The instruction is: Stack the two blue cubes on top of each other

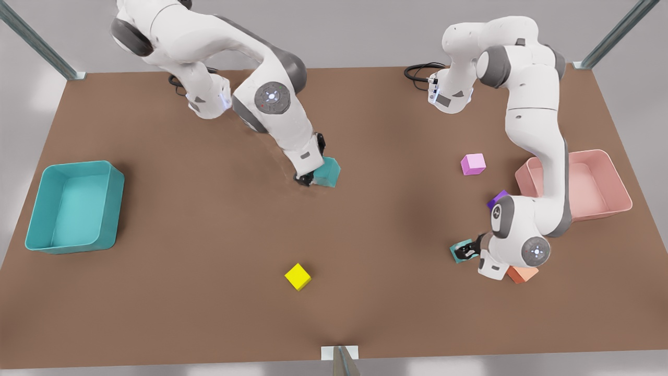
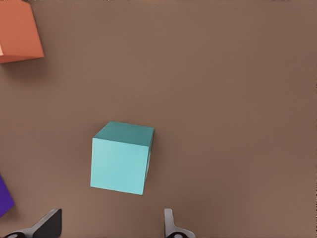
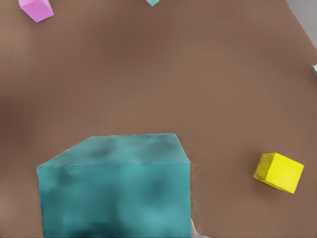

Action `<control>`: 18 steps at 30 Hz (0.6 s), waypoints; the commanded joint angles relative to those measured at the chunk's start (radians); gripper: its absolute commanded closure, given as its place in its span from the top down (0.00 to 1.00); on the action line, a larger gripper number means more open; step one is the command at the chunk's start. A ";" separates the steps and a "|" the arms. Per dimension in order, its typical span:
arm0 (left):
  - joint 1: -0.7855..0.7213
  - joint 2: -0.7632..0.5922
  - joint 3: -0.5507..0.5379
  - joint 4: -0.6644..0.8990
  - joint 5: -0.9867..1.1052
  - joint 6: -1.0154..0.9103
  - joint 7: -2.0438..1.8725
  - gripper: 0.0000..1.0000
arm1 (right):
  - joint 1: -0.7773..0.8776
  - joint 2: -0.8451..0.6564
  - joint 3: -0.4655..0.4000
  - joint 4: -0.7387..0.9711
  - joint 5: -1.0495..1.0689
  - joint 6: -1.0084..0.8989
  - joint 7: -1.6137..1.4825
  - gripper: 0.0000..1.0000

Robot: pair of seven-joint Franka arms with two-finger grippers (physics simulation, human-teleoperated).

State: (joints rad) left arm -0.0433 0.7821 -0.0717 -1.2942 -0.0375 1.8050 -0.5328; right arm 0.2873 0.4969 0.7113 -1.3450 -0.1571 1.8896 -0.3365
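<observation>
One blue cube point(image 1: 329, 172) sits tilted in my right gripper point(image 1: 311, 176), which is shut on it near the table's middle, on the front view's left arm. It fills the near part of the right wrist view as a large blue cube point(image 3: 116, 186) and hides the fingers. The second blue cube point(image 1: 459, 250) rests on the table at the front view's right. My left gripper point(image 1: 466, 252) hovers over it, open. In the left wrist view this cube point(image 2: 121, 158) lies just ahead of the spread fingertips point(image 2: 49, 225).
An orange cube point(image 1: 522, 273) and a dark purple cube point(image 1: 497, 198) lie close to the left gripper. A pink cube point(image 1: 473, 164), a yellow cube point(image 1: 297, 276), a pink tray point(image 1: 600, 183) and a teal tray point(image 1: 73, 206) also stand on the brown table.
</observation>
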 commanded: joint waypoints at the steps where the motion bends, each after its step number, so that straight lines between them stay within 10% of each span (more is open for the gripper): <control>1: 0.000 0.014 0.000 0.001 0.002 0.102 -0.049 1.00 | 0.174 0.135 -0.001 0.145 -0.179 -0.152 0.597 0.21; 9: -0.007 0.008 -0.003 -0.068 0.042 0.160 0.208 1.00 | 0.335 0.511 -0.225 0.331 -0.318 0.016 0.706 0.21; 18: 0.023 0.006 -0.003 -0.125 0.076 0.212 0.241 1.00 | 0.455 0.600 -0.286 0.339 -0.351 0.155 0.887 0.21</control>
State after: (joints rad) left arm -0.0200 0.7900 -0.0750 -1.4152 0.0324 1.9843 -0.4080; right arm 0.7458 1.0940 0.4193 -1.0055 -0.4694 1.9979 0.1191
